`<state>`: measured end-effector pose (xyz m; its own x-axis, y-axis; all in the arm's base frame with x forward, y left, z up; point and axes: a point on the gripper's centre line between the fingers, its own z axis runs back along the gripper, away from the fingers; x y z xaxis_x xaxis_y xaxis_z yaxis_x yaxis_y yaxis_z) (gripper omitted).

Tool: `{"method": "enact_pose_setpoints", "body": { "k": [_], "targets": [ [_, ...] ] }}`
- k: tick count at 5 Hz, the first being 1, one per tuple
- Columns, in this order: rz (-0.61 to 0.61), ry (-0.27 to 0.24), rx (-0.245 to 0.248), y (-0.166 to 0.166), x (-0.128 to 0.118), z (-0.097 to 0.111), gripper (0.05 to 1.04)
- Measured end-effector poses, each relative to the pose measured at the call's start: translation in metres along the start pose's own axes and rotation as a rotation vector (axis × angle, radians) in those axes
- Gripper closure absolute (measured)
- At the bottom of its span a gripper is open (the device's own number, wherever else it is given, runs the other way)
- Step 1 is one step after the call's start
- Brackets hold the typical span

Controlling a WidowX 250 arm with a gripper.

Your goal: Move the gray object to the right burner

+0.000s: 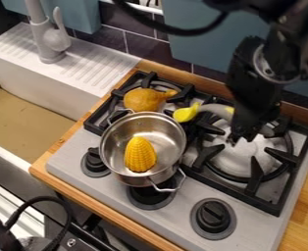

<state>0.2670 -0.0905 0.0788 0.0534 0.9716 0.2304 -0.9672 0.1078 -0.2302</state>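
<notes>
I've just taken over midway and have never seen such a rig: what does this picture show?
It's one view, from a fixed camera looking down at a slant. The black machine at upper right is a robot arm; its gripper hangs over the right burner. A curved gray object with a yellow end meets the gripper in the view; whether it's held, I can't tell. Left on the stove, a metal pot contains a corn cob; behind sits a brownish-yellow, pear-shaped thing. Farther left are a sink and faucet.
</notes>
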Motion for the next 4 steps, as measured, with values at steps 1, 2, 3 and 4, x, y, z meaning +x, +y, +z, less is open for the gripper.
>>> {"method": "enact_pose_setpoints", "body": {
  "k": [1, 2, 3, 4],
  "targets": [
    [-0.004, -0.026, -0.038, -0.005, -0.003, -0.006, 0.785],
    [-0.019, -0.033, -0.057, -0.004, -0.006, -0.01, 0.785],
    [-0.04, -0.045, -0.061, 0.001, -0.008, -0.016, 0.785],
    [-0.061, -0.042, -0.047, 0.011, -0.01, -0.021, 0.785]
  ]
}}
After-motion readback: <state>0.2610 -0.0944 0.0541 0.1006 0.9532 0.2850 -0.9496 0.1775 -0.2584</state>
